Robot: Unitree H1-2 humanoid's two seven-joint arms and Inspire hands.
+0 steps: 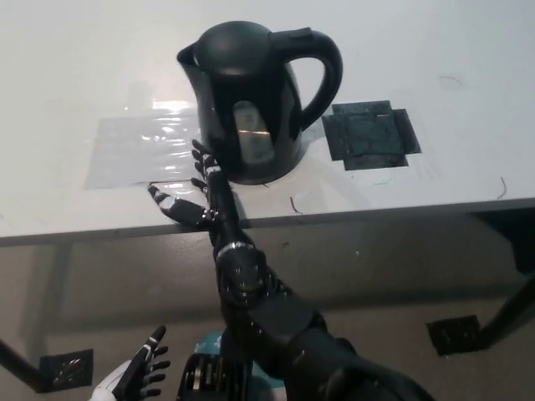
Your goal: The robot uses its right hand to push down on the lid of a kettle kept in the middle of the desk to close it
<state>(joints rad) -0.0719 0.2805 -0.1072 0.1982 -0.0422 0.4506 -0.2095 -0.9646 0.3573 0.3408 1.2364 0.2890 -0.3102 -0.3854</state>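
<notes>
Right hand [203,194] released, fingers spread, over the near tabletop [435,58] edge, fingertips just beside the kettle [251,100] base. Kettle stands upright mid-tabletop beyond the hand, lid [234,42] down. Left hand [138,376] rests low, fingers apart.

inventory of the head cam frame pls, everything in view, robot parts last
kettle: 1, black, mid-desk, upright, lid looks down, handle to picture right
desk: 1, white top, front edge crossing mid-frame
clear tape patch: 1, glossy, on desk left of the kettle
black tape square: 1, on desk right of the kettle
floor plates: 2, dark, on the floor under the desk, lower left and lower right
desk leg: 1, dark, lower right
right hand: 1, black, open, at the desk's front edge beside the kettle base
left hand: 1, white with dark fingers, open, resting at lower left below the desk
</notes>
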